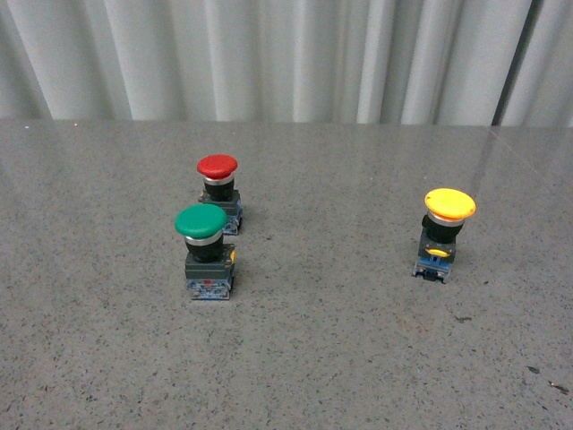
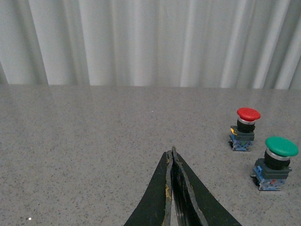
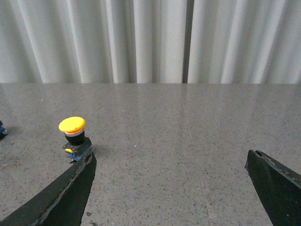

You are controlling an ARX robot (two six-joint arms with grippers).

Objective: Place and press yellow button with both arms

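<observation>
Yellow button (image 1: 445, 231) stands upright on its blocky base on the grey speckled tabletop (image 1: 313, 367), cap up, alone on the robot's right side and well apart from the green-capped switch (image 1: 206, 251) and the red-capped switch (image 1: 219, 188), which sit close together on the left. Neither arm shows in the front view. The right gripper (image 3: 168, 160) has its fingers (image 3: 70, 193) spread wide and empty. The button sits just past the tip of one finger, off to that side and not in the middle of the gap. Its base seems to meet that fingertip in the right wrist view, though I cannot tell whether this is contact or only overlap. The wide spread looks like readiness to close on the base, and the arm would probably need to shift sideways so the base lies between the fingers. The left gripper (image 2: 172, 154) has its fingers (image 2: 157, 202) clenched tip to tip with nothing between them. The two other switches lie ahead and to one side of its tips, well clear. Clenched like that it makes a single blunt point, which likely suits pushing the cap down once the button has been placed.
</observation>
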